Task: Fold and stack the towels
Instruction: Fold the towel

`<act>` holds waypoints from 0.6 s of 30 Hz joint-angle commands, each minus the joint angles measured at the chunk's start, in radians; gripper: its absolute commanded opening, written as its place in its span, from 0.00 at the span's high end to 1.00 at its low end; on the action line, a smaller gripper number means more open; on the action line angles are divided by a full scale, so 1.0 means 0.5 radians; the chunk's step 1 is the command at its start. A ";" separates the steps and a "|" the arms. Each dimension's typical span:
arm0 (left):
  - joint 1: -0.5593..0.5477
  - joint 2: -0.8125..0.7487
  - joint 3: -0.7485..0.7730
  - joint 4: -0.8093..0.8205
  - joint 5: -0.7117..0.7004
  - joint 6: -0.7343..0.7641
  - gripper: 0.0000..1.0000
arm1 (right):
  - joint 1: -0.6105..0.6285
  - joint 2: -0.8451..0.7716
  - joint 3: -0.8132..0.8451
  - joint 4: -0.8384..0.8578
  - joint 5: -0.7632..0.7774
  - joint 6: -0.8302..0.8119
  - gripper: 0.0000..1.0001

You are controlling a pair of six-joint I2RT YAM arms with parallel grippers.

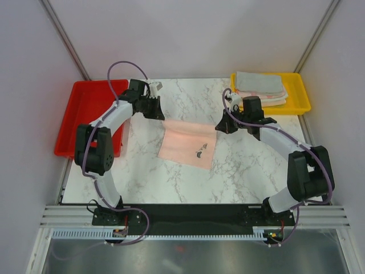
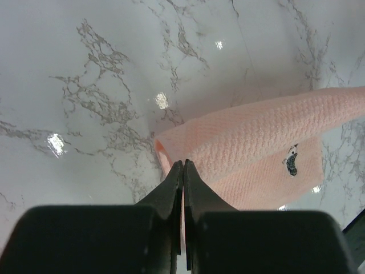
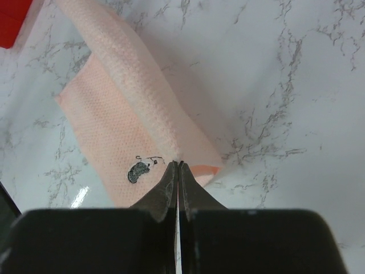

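Corners hidden within the grips: left end effector (image 2: 183, 166) and right end effector (image 3: 178, 166), both clamped tight, each pinch the pink towel (image 1: 185, 142).

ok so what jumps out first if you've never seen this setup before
The pink towel stretched over the middle of the marble table, one far corner pinched in the left pincer and the other in the right pincer, both shut on it. Next, the bright trays: a yellow tray at the far right holding folded towels, and a red tray at the far left.
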 commanded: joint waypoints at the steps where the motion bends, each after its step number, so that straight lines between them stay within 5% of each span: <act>1: 0.008 -0.185 -0.113 0.054 0.014 -0.094 0.98 | 0.052 -0.096 -0.066 -0.018 0.065 0.039 1.00; 18: 0.005 -0.602 -0.703 -0.038 -0.130 -0.263 0.98 | 0.261 -0.431 -0.582 -0.006 0.234 0.315 1.00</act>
